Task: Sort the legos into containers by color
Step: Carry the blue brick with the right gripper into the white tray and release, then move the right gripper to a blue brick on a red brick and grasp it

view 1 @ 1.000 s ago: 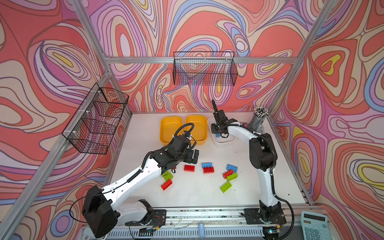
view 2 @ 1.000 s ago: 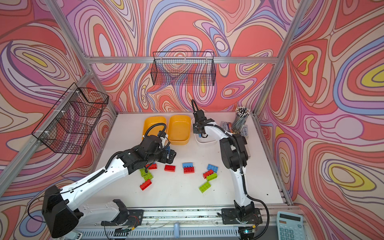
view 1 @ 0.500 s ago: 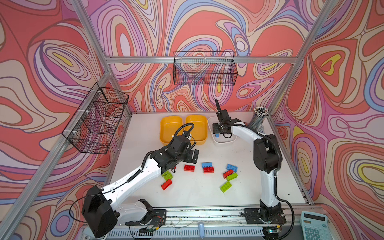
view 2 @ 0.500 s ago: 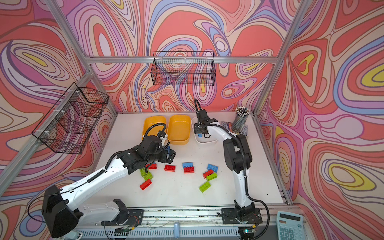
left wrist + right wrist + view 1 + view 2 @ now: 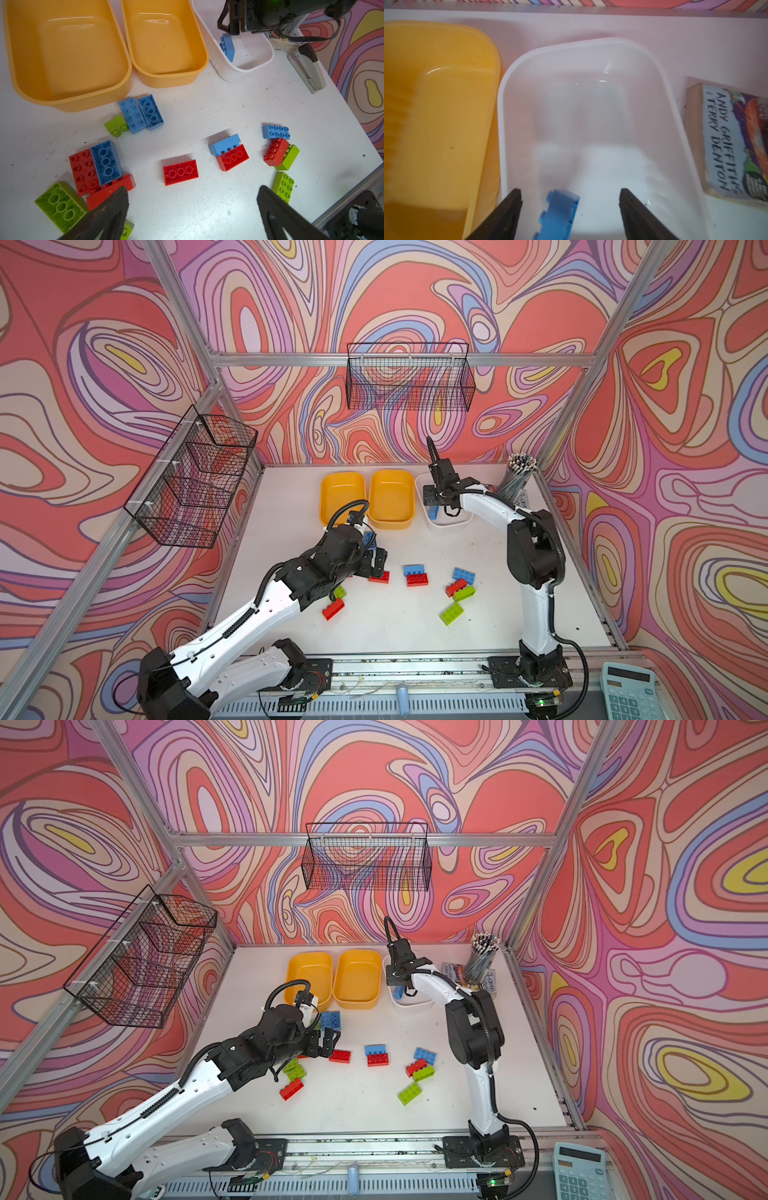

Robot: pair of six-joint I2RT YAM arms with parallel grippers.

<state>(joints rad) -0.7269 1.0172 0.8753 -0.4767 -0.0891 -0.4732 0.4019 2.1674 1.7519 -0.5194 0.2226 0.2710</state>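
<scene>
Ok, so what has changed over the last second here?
The right gripper opened and let go of the blue brick, which now sits on edge in the white tub; that arm's elbow swung slightly rightward. The left gripper stayed open over the loose bricks, which did not move; both yellow tubs remain empty.

The left arm (image 5: 253, 614) and right arm (image 5: 538, 614) are of like build. Long links are cased in smooth white shells; joints (image 5: 534, 551) are housed in bulky black casings. A ribbed black cable (image 5: 244, 617) is run along the left arm's shell. The left gripper (image 5: 192, 188) is fitted with black, tapered, finely textured fingers (image 5: 112, 207). Black base plates (image 5: 505, 668) are seen, with a green light (image 5: 540, 702) near the right one.
</scene>
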